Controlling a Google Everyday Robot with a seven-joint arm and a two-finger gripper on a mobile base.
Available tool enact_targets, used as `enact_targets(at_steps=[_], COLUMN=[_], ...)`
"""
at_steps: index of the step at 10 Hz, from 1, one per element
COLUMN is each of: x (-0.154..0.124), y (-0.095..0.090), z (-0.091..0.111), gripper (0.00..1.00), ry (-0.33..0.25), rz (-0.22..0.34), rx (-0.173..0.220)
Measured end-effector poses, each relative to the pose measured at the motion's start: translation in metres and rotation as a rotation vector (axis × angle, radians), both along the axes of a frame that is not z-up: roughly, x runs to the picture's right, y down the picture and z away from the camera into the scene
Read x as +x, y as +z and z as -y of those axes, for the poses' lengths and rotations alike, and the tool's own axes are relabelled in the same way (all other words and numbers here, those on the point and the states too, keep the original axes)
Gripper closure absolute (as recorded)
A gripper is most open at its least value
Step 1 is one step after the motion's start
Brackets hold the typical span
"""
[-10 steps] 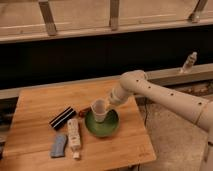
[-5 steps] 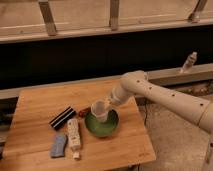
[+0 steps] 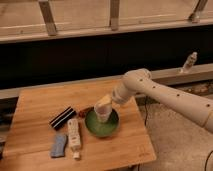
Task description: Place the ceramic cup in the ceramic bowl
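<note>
Compared with 0.5 s ago, I see the ceramic cup (image 3: 103, 108) at about the same height: it sits over the inside of the ceramic bowl (image 3: 101, 123), its base down within the rim, tilted a little toward the arm. I cannot tell whether the base touches the bowl floor. The bowl and the other items on the wooden table (image 3: 35, 110) have not moved.

Nearest me, a blue-grey object (image 3: 58, 145) lies by the table's front left, just beside a white remote-like stick (image 3: 74, 134) that points toward the front edge. Behind them a black rectangular item (image 3: 62, 117) lies at a slant. A small dark reddish thing (image 3: 86, 109) peeks out just behind the bowl's left rim; most of it is hidden and I cannot identify it.

The gripper (image 3: 106, 104) is at the cup's upper right side, open, the cup released. The arm runs back to the right and is cut off by the frame. Farthest back, 1 pale bottle-like object (image 3: 188, 62) stands on the ledge, blurred.
</note>
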State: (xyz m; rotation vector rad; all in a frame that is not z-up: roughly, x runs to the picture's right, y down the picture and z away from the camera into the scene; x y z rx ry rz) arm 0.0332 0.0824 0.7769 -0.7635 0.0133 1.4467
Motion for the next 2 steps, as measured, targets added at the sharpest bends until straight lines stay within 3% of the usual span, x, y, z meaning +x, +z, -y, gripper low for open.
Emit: enact_targets(at_steps=[2], x=[0.025], y=[-0.032], z=[0.019], gripper=[0.2], ry=[0.045], rz=[-0.041], rx=[0.068])
